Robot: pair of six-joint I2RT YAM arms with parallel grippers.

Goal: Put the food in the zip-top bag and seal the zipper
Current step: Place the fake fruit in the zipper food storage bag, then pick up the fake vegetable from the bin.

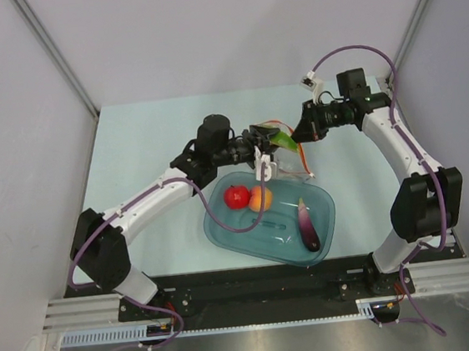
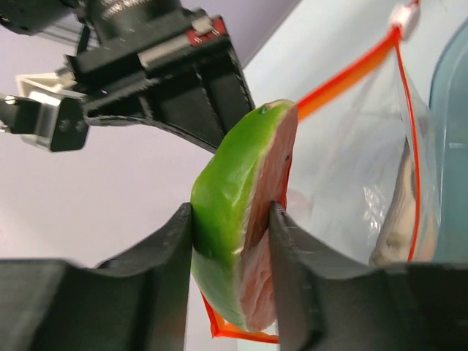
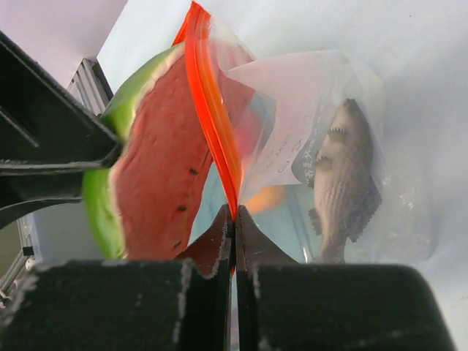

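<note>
My left gripper [image 2: 232, 219] is shut on the wedge slice [image 2: 245, 219], which has a green rind and red flesh; it also shows in the top view [image 1: 282, 139]. The slice is held at the mouth of the clear zip-top bag [image 2: 351, 168], right against the red-orange zipper strip [image 3: 208, 102]. My right gripper [image 3: 235, 216] is shut on that strip and holds the bag up. The grey fish [image 3: 344, 183] lies inside the bag. The red apple [image 1: 236, 196], the orange fruit [image 1: 260, 198] and the purple eggplant [image 1: 308, 225] lie in the teal tub [image 1: 224, 231].
The teal tub stands at the table's near middle, just below the hanging bag [image 1: 290, 163]. Both grippers [image 1: 265, 145] [image 1: 301, 131] meet above the tub's far edge. Grey walls close in the table at left, right and back.
</note>
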